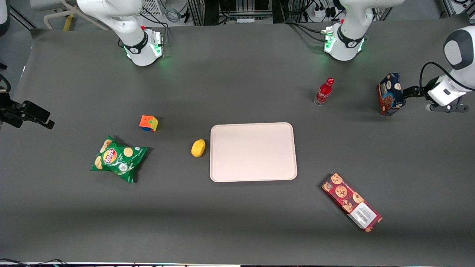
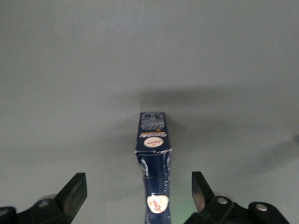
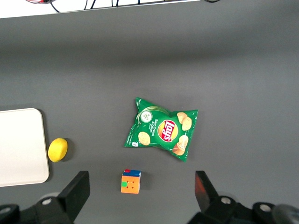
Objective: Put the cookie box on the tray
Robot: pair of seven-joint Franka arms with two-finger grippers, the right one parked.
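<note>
Cookie box (image 1: pixel 389 93) stands upright toward the working arm's end of the table, well apart from the tray (image 1: pixel 253 152). Gripper (image 2: pixel 139 189) spread wide, fingers (image 2: pixel 74 189) straddling the box (image 2: pixel 155 163) without contact — grasp not yet made. To do it well: centre the narrow box between the fingers, advance further, close squarely on the broad faces — an off-centre pinch would likely topple it.

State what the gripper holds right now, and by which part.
Nothing is held. The gripper is open, its fingers apart on either side of the upright cookie box without touching it, at the working arm's end of the table.
</note>
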